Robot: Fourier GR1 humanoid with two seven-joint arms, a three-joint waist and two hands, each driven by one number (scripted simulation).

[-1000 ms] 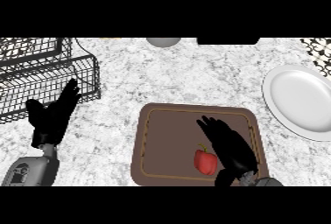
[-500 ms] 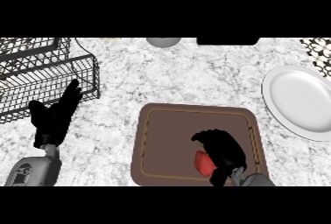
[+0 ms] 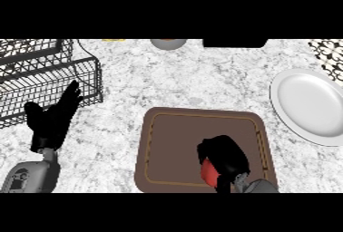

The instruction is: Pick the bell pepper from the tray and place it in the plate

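My right black hand (image 3: 226, 156) is curled around the red bell pepper (image 3: 208, 173) on the brown square tray (image 3: 173, 149). White round plate (image 3: 309, 106) sits well apart. My left black hand (image 3: 52, 120) rests, fingers spread, by the black wire basket (image 3: 40, 74).

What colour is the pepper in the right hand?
Red; the bell pepper shows under the right hand in the head view.

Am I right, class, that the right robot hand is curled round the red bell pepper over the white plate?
Not quite. The head view shows the right robot hand curled round the red bell pepper over the brown tray, not the white plate, which lies apart at the right.
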